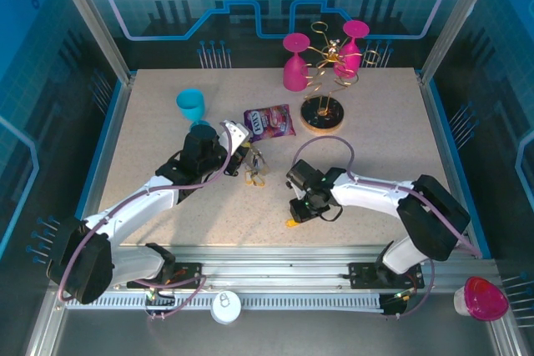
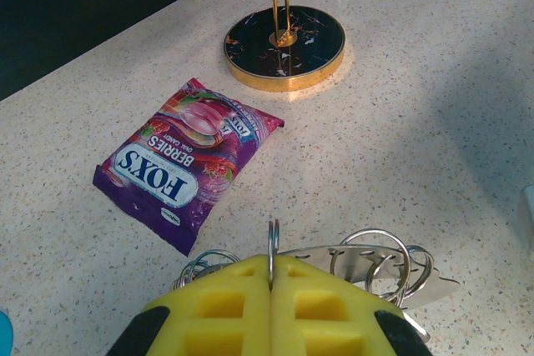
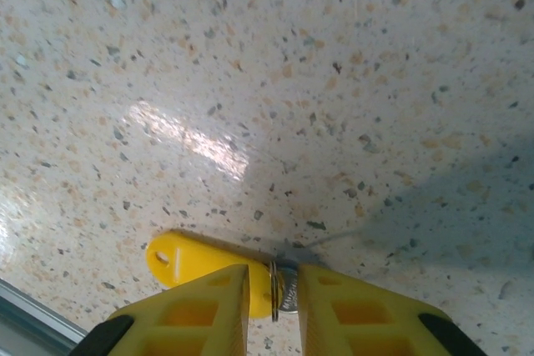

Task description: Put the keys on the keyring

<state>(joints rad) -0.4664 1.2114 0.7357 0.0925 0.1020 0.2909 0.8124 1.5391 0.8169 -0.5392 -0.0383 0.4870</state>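
My left fingers (image 2: 270,283) are pressed together on the keyring (image 2: 272,239), at a thin grey wire loop. I grip it on its rim, so it stands edge-on to my wrist camera, and I judge that this keeps it steady and off the counter (image 1: 375,139) for threading. Just beyond my left tips hangs the rest of the keyring. It is a long flat silver plate with holes and several rings through it, and from above it hangs over the middle of the counter, between my two arms. The purple snack packet (image 2: 188,160) lies further out and has no part in this. To the right, near the front edge, my right fingers (image 3: 274,277) point down at the yellow-tagged key (image 3: 188,260). They stand a narrow gap apart, one on each side of its small steel ring, and neither pad visibly presses on it. The tag is a glossy rounded yellow tab with a hole in it, lying flat and poking out to the side. I judge that I am set to pinch the ring rather than the slippery tag.
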